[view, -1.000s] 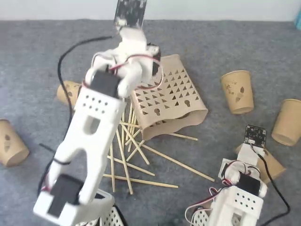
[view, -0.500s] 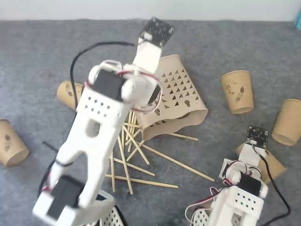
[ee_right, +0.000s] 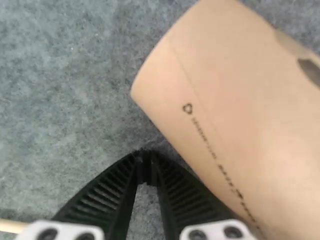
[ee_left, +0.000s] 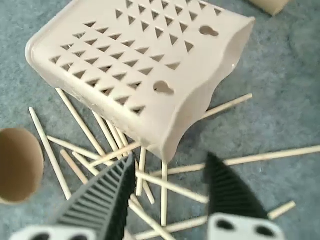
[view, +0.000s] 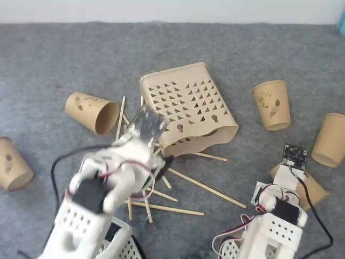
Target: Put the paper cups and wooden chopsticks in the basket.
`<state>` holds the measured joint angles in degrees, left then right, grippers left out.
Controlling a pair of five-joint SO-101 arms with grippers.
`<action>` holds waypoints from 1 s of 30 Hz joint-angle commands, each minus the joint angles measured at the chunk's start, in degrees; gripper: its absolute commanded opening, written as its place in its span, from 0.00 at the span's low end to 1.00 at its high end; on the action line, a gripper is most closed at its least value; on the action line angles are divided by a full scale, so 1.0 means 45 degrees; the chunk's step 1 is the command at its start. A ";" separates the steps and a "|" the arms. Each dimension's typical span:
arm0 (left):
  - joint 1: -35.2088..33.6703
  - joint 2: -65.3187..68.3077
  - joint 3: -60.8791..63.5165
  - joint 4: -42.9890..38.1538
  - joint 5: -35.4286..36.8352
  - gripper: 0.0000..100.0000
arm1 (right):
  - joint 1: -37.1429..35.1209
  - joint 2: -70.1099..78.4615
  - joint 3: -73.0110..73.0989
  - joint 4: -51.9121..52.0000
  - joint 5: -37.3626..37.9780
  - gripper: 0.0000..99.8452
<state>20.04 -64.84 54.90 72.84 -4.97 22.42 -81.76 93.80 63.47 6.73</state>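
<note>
Withdrawn from above the basket (view: 188, 108), the left pincer (ee_left: 170, 162) now hangs open over scattered chopsticks (view: 205, 187) beside the basket, which seems overturned. The right pincer (ee_right: 146, 160) is closed empty, just beside a paper cup (ee_right: 240, 110) lying sideways on the bench (ee_right: 60, 60).

You have bare carpet (view: 81, 59) across the far side and in the lane between the basket (view: 186, 108) and the right-hand cup (view: 272, 105). On the near side, scattered chopsticks (view: 202, 186) crowd the floor, several pinned under the basket.
</note>
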 commanded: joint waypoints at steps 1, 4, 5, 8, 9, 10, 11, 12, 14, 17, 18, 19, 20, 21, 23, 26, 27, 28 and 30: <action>0.0000 -0.3380 0.2217 0.0039 -0.0215 0.25 | 0.0147 -0.0049 -0.0410 -0.0283 0.0137 0.01; 0.0000 -0.4825 0.3917 0.0020 -0.1524 0.25 | 0.0147 -0.0049 -0.0410 -0.0283 0.0137 0.01; 0.0000 -0.5138 0.4503 -0.0039 -0.1934 0.25 | 0.0147 -0.0049 -0.0410 -0.0283 0.0137 0.01; -0.0215 -0.5626 0.5988 -0.0801 -0.2364 0.25 | 0.0147 -0.0049 -0.0410 -0.0283 0.0137 0.01; -0.0274 -0.5705 0.6476 -0.1270 -0.2364 0.26 | 0.0166 -0.0049 -0.0410 -0.0283 0.0137 0.01; -0.0313 -0.5724 0.6965 -0.1895 -0.2344 0.25 | 0.0166 -0.0049 -0.0410 -0.0283 0.0137 0.01; -0.0430 -0.5763 0.7473 -0.2676 -0.2325 0.25 | 0.0166 -0.0049 -0.0410 -0.0283 0.0137 0.01; -0.0625 -0.5802 0.7980 -0.3595 -0.2208 0.25 | 0.0166 -0.0049 -0.0410 -0.0283 0.0137 0.01; -0.1074 -0.5822 0.8899 -0.5763 -0.1407 0.25 | 0.0186 -0.0049 -0.0410 -0.0283 0.0137 0.01; -0.1758 -0.5744 0.9328 -0.8264 -0.0137 0.25 | 0.0205 -0.0049 -0.0410 -0.0283 0.0137 0.01; -0.1817 -0.5822 0.9328 -0.8694 0.0098 0.25 | 0.0205 -0.0049 -0.0410 -0.0283 0.0137 0.01; -0.1856 -0.5822 0.9328 -0.9065 0.0313 0.25 | 0.0205 -0.0049 -0.0410 -0.0283 0.0137 0.01; -0.1856 -0.5744 0.9328 -0.9436 0.0469 0.25 | 0.0205 -0.0049 -0.0410 -0.0283 0.0137 0.01; -0.1856 -0.5724 0.9328 -0.9690 0.0606 0.25 | 0.0205 -0.0049 -0.0410 -0.0283 0.0137 0.01; -0.1836 -0.5724 0.9328 -0.9944 0.0781 0.25 | 0.0205 -0.0049 -0.0410 -0.0283 0.0137 0.01; -0.1836 -0.5705 0.9328 -0.9885 0.0801 0.25 | 0.0205 -0.0049 -0.0410 -0.0283 0.0137 0.01; -0.1836 -0.5705 0.9328 -0.9846 0.0801 0.25 | 0.0205 -0.0049 -0.0410 -0.0283 0.0137 0.01; -0.1836 -0.5705 0.9328 -0.9709 0.0801 0.25 | 0.0205 -0.0049 -0.0410 -0.0283 0.0137 0.01; -0.1836 -0.5705 0.9328 -0.9338 0.0781 0.26 | 0.0205 -0.0049 -0.0410 -0.0283 0.0137 0.01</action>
<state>12.22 -90.24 97.19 30.11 -2.24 22.42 -81.76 93.80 63.47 6.73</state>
